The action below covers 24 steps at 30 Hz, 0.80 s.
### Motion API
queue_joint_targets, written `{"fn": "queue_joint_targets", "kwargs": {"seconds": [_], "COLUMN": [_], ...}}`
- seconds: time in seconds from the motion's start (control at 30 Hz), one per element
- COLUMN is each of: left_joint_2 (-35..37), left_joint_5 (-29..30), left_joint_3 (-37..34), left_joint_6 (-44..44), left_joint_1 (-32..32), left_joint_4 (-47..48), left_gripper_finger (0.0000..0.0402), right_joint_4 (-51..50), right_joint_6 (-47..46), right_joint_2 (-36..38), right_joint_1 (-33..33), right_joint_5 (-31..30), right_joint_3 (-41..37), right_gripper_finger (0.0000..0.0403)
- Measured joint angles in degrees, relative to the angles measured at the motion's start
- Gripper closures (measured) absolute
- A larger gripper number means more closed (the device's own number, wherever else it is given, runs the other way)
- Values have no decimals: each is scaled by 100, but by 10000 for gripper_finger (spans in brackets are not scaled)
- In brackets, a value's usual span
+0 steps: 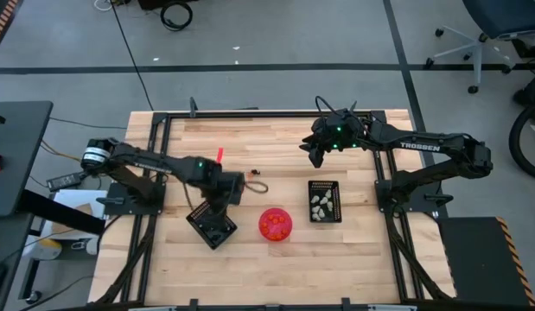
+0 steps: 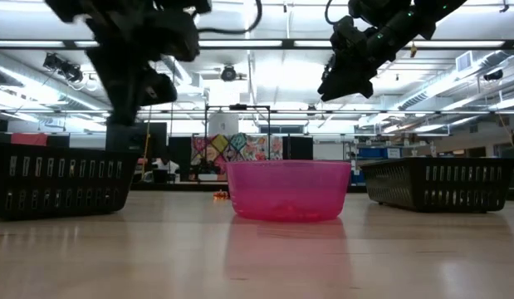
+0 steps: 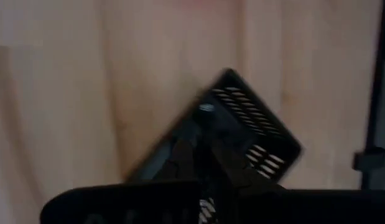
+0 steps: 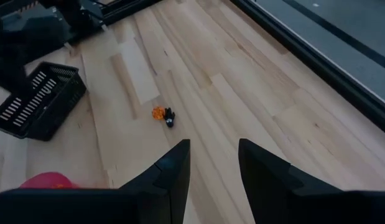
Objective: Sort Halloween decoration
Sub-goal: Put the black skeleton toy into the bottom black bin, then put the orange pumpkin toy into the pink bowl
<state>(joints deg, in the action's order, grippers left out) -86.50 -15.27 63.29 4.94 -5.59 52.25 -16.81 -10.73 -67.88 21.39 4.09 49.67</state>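
A pink-red bowl (image 1: 275,223) (image 2: 288,189) stands on its base mid-table, with small orange specks inside. Two tiny pieces, one orange (image 4: 158,112) and one black (image 4: 169,117), lie on the wood beyond it (image 1: 257,177). Several pale whitish-green pieces (image 1: 320,203) lie in the right black tray (image 1: 324,200). My left gripper (image 1: 222,199) hovers over the left black tray (image 1: 213,226) (image 3: 254,124), which sits askew. My right gripper (image 1: 319,147) (image 4: 214,155) is open and raised over the far right of the table, pointing toward the two loose pieces.
A black frame runs along the table's far edge and sides (image 1: 250,114). Both trays show as low walls on either side of the bowl in the low view (image 2: 61,178) (image 2: 439,183). Bare wood lies between bowl and near edge (image 1: 276,268).
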Motion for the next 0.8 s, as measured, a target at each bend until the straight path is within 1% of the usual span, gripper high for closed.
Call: {"fn": "queue_joint_targets", "kwargs": {"seconds": [0.17,0.3,0.4,0.47,0.57,0.63,0.73,0.8], "left_joint_2": [-63,-32,9,20,26,31,42,42], "left_joint_5": [-9,36,-131,-148,-157,-159,-243,-262], "left_joint_3": [-55,-531,-786,-857,-842,-815,-739,-673], "left_joint_6": [262,999,1446,1610,1651,1649,1647,1651], "left_joint_1": [-442,-530,-566,-591,-575,-550,-525,-486], "left_joint_4": [4,-378,-789,-794,-954,-897,-891,-874], "left_gripper_finger": [393,382,353,326,285,264,244,241], "right_joint_4": [10,10,7,8,8,8,25,53], "right_joint_6": [1,1,0,1,0,1,25,31], "right_joint_2": [0,0,0,0,0,0,0,0], "right_joint_1": [0,0,0,-2,0,0,-1,-1], "right_joint_5": [0,3,45,69,68,68,67,66], "right_joint_3": [0,0,0,0,0,0,0,0], "right_gripper_finger": [263,263,263,263,263,263,263,263]}}
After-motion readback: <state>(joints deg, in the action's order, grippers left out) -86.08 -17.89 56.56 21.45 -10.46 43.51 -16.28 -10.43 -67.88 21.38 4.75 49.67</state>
